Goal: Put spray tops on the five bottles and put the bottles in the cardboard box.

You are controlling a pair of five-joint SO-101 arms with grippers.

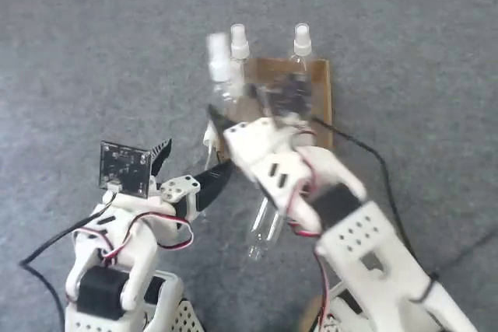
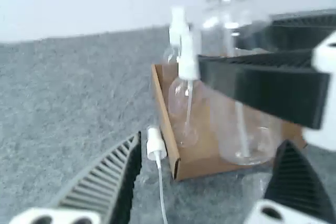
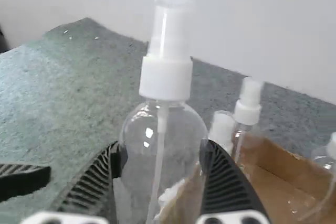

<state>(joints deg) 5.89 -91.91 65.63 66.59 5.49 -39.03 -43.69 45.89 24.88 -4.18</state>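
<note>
Nearest the arm bases, an uncapped bottle [image 1: 263,227] lies on its side on the grey worktop [image 1: 85,60], between the two arms. Just beyond it the left claw [image 1: 193,162] hangs spread and empty, with a loose spray top [image 2: 154,148] lying ahead of it, close beside the wall of the cardboard box [image 2: 169,129].

Farther out, the right claw [image 3: 164,153] pinches a capped bottle [image 3: 176,129] by its round belly and holds it upright in the air at the box's near side. This bottle looks like clear, thin plastic. It is probably very light, smooth enough to slip, and likely to give under a hard squeeze. The belly, below the shoulder, seems the sound place to hold it; the white spray head [image 3: 167,61] may not bear a pull.

Farthest away, at least two capped bottles stand upright in the box, one [image 1: 240,43] at its far left and another [image 1: 302,40] at its far right. They and the box wall crowd the way down, so the held bottle would need the bare floor between them.
</note>
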